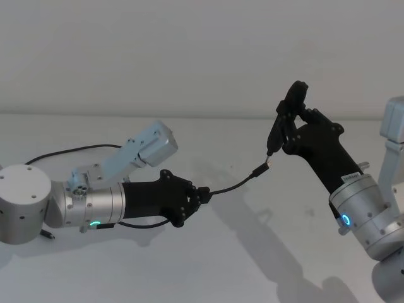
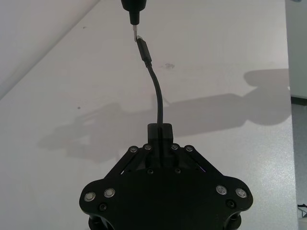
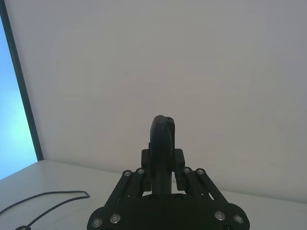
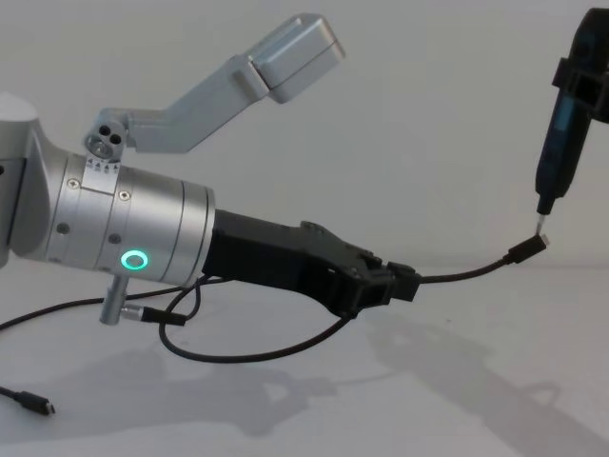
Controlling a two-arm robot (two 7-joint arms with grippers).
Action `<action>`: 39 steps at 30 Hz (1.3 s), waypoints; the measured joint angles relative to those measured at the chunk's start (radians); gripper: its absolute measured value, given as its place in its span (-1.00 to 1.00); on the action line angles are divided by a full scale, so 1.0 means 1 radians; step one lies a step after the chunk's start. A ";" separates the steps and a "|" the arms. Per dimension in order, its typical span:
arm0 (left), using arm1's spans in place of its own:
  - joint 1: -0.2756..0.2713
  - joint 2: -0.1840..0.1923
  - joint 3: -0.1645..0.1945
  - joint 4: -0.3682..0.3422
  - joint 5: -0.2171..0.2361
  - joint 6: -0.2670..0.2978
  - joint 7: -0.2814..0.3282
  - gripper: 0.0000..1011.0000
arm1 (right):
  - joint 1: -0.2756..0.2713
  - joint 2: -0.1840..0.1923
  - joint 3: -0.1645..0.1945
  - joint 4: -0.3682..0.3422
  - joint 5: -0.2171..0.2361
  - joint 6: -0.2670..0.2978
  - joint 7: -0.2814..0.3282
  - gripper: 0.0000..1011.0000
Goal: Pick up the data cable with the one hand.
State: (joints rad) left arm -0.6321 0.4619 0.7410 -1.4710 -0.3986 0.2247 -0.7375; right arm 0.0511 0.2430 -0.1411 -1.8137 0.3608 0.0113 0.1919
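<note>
The left claw [image 1: 203, 194] reached across the white counter [image 1: 252, 252] from nine o'clock toward three in the head view, its silver wrist lying nearly level with a green ring glowing on the underside. Its two black fingers [image 4: 400, 283] were pressed together on the cable [image 1: 237, 185], pinching it a short way behind the plug [image 1: 261, 170]. From that pinch the free end of the cable arched up and away toward two o'clock, held clear of the counter, and its silver tip touched the metal point of the slim black tool [image 1: 278, 129]. In the left wrist view the cable [image 2: 158, 93] rose straight out between the closed fingers to meet that tool point.

Behind the left claw the rest of the cable looped under the wrist, lay on the counter and trailed off toward nine o'clock, with a second small plug [image 4: 38, 404] resting near the chest view's lower left corner.

The right claw [image 1: 291, 120] stood at three o'clock, forearm angled up toward eleven, fingers clamped on the tool, which hung with its point down.
</note>
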 joint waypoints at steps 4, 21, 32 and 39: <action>0.000 0.000 0.000 0.000 0.000 0.000 0.000 -0.92 | 0.001 0.000 -0.002 0.001 0.000 0.001 0.001 -0.46; 0.000 0.000 0.000 0.000 0.000 0.000 0.000 -0.92 | 0.003 -0.001 -0.004 0.004 0.000 0.002 0.002 -0.46; 0.000 0.000 0.000 0.000 0.000 0.000 0.000 -0.92 | 0.001 -0.001 -0.001 0.003 0.000 0.002 0.003 -0.46; 0.000 0.000 0.000 0.000 0.000 0.000 0.000 -0.92 | -0.002 0.000 0.004 0.001 0.003 0.003 0.003 -0.46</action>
State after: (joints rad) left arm -0.6321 0.4619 0.7410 -1.4710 -0.3986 0.2248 -0.7375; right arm 0.0495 0.2426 -0.1376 -1.8122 0.3637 0.0141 0.1950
